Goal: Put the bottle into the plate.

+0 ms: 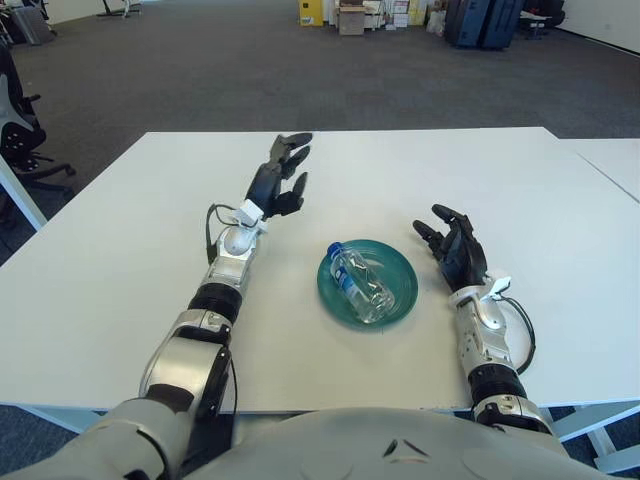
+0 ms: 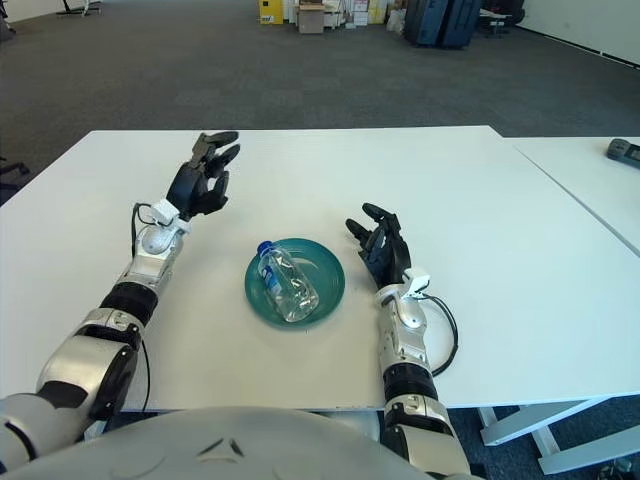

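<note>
The clear plastic bottle (image 1: 361, 284) lies on its side inside the teal plate (image 1: 404, 291), blue cap (image 1: 334, 250) pointing toward the far left rim, its base toward the near right rim. A blue label wraps its upper part, near the cap, but no writing on it can be read. The plate sits on the white table (image 1: 120, 290), between the two hands. The left hand (image 1: 278, 178) is raised above the tabletop, to the far left of the plate and well apart from it, fingers spread and holding nothing. The right hand (image 1: 455, 245) shows just to the right of the plate, near its rim but not touching, fingers loosely spread and upright, also holding nothing.
</note>
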Controlling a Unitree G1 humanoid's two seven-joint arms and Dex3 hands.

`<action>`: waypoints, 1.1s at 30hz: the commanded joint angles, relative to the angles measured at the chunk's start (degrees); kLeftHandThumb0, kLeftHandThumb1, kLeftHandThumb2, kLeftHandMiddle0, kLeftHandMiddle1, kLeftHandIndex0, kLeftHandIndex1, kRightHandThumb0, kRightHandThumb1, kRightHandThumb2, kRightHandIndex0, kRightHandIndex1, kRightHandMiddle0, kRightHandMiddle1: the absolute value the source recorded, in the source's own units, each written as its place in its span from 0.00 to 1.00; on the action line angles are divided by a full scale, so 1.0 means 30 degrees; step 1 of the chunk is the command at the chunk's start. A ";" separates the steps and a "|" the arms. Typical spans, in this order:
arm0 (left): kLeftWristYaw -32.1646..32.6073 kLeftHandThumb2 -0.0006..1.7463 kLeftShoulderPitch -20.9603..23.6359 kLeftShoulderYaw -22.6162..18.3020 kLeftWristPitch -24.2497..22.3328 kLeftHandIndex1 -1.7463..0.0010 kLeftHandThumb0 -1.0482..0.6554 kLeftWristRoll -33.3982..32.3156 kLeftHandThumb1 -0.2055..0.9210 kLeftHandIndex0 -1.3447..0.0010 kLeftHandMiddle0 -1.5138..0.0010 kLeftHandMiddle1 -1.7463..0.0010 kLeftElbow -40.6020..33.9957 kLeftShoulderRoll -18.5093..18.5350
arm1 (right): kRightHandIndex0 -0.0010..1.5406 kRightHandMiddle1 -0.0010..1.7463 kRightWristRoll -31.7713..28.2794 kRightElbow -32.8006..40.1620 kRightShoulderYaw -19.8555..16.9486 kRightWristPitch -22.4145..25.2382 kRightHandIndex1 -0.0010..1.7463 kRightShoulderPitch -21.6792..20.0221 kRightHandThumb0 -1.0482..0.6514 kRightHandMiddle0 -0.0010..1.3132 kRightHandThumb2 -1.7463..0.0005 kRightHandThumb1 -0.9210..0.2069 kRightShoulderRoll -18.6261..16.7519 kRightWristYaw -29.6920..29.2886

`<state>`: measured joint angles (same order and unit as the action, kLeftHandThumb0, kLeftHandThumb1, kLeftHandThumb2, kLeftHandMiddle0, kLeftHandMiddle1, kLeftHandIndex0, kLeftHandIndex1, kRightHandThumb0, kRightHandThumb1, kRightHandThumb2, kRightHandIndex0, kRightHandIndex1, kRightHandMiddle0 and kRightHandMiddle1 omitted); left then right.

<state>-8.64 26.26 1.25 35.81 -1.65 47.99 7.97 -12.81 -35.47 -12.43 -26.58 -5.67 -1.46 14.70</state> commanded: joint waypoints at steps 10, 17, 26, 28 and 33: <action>0.1124 0.48 -0.2307 -0.0291 0.0053 0.63 0.14 0.1112 1.00 1.00 0.85 1.00 0.0900 -0.0190 | 0.30 0.59 -0.0632 -0.0921 -0.0425 0.0840 0.19 0.1174 0.11 0.00 0.44 0.00 -0.0256 -0.0016; 0.1499 0.47 -0.2922 -0.0235 0.0420 0.66 0.12 0.1969 1.00 1.00 0.86 1.00 0.1009 0.0117 | 0.29 0.59 -0.0711 -0.0725 -0.0384 0.0968 0.19 0.1254 0.11 0.00 0.44 0.00 -0.0240 0.0042; 0.2070 0.48 -0.3778 -0.0218 0.0147 0.64 0.09 0.2506 1.00 1.00 0.85 0.99 0.0619 0.0166 | 0.28 0.59 -0.0771 -0.0455 -0.0383 0.1067 0.19 0.1377 0.11 0.00 0.43 0.00 -0.0262 -0.0037; 0.2140 0.48 -0.3918 -0.0206 0.0185 0.64 0.09 0.2583 1.00 1.00 0.85 0.99 0.0583 0.0186 | 0.29 0.59 -0.0761 -0.0434 -0.0379 0.1081 0.19 0.1382 0.11 0.00 0.43 0.00 -0.0262 -0.0079; 0.2229 0.48 -0.4169 -0.0170 0.0250 0.64 0.09 0.2714 1.00 1.00 0.85 0.99 0.0437 0.0187 | 0.29 0.59 -0.0749 -0.0400 -0.0386 0.1120 0.19 0.1388 0.11 0.00 0.43 0.00 -0.0238 -0.0136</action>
<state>-2.58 13.77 0.64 36.33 5.86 50.21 7.83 -14.51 -34.32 -13.15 -25.22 -5.21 -1.56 14.88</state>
